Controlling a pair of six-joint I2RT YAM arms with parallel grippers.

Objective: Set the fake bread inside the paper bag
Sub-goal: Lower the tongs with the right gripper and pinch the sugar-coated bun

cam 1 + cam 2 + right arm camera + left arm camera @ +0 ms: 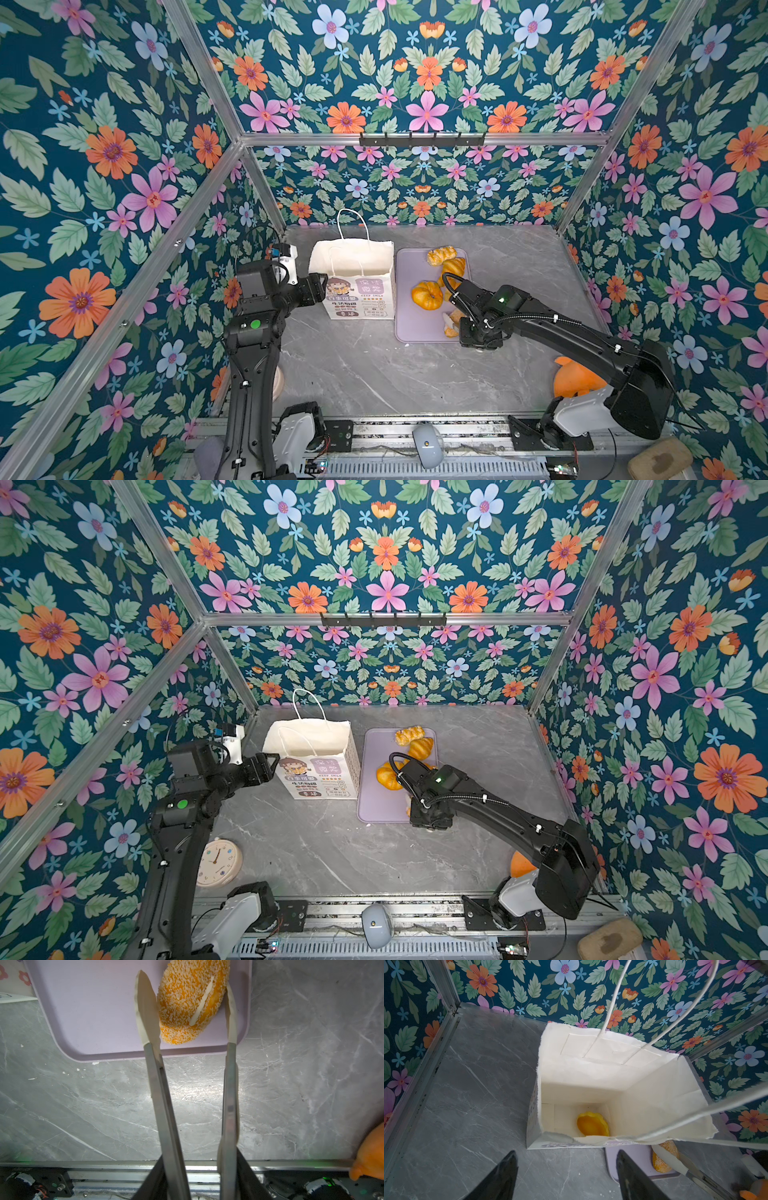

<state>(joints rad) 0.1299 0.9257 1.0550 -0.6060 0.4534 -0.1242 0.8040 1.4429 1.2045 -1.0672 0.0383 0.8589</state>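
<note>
While right tool (199, 1155) clamps tongs (162, 1095) astride crumbed orange roll (187, 1001) — white slit — left tool (566, 1153) gapes.

Lilac tray (415, 328) mid-table, tongs (160, 1095) over edge; clock (218, 862), orange plush (575, 380) nr front.

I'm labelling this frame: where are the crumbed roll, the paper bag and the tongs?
crumbed roll (180, 1007): right wrist view, its crumbed top.
paper bag (359, 297): in a top view, its printed front wall.
tongs (162, 1095): right wrist view, one metal arm.
</note>
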